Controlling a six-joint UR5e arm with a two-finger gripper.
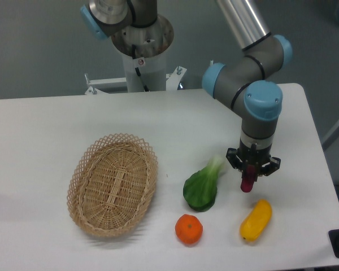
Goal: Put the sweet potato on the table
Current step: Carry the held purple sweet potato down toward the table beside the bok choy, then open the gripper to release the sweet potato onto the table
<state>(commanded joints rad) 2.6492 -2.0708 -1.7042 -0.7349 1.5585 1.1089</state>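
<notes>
Nearest the camera, along the near edge of the tabletop (39,130), you have the orange fruit (188,229) and, to its right, the yellow vegetable (256,220). Log them as bystanders.

Left to right:
- Wicker basket (112,184) on the left, lying flat, nothing visible in it.
- Green leafy vegetable (203,186) in the middle, just beyond the orange fruit and apart from the basket.
- End effector (250,182) on the right, pointing straight down from the arm's wrist.

State of the end effector: closed on the sweet potato (247,184). Only a short magenta stub shows below the fingers; the upper part is hidden between them.

Key relation for your coming move: the sweet potato lies directly under the end effector, long axis close to vertical, lower tip pointing at the tabletop. Whether the tip hangs just above the white surface or touches it, you cannot tell from this angle. Under it is bare tabletop, between the leafy vegetable on the left and the yellow vegetable on the near side; the yellow vegetable's far end is near that spot.

Judgement: the carry is still under way and the release is yet to come. Held upright, the tuber will likely tip over when you let go, so lower it fully before opening.
</notes>
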